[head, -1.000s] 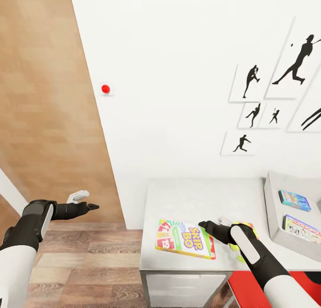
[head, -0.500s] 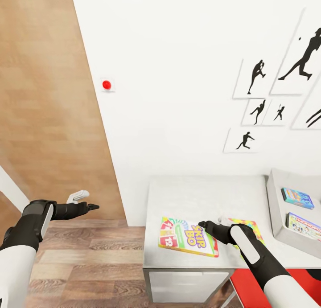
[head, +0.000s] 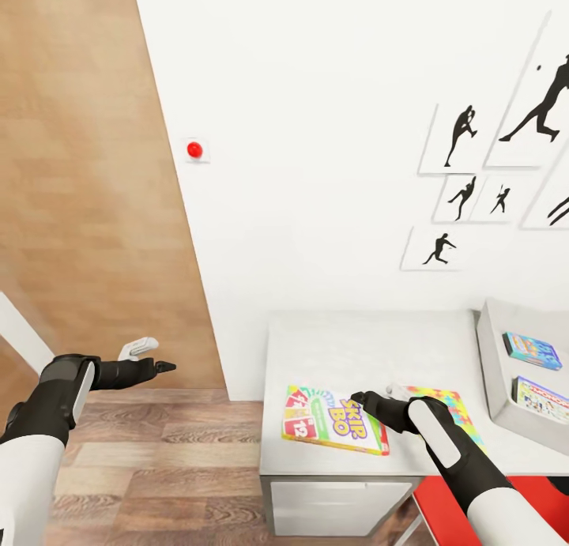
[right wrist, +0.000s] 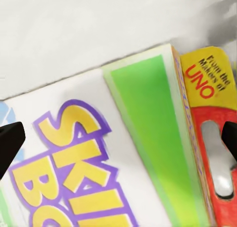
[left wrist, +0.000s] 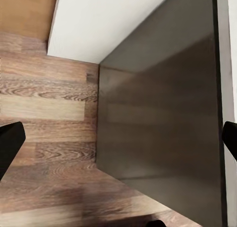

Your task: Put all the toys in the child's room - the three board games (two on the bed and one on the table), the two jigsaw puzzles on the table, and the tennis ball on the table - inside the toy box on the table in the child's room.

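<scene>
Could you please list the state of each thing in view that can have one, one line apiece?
Skip-Bo board game: flat on the table, not gripped.
Jigsaw puzzle: flat on the table, partly behind the right arm.
Toy box: open-topped, two board games inside.
Blue board game: inside the box.
White board game: inside the box.
Left gripper: jaws open, empty, over the floor.
Right gripper: jaws open, above Skip-Bo.

A white wall [head: 316, 175] carried black silhouette pictures [head: 462, 135] at upper right and a red button [head: 194, 149], with plank floor [head: 158, 451] at lower left.
</scene>
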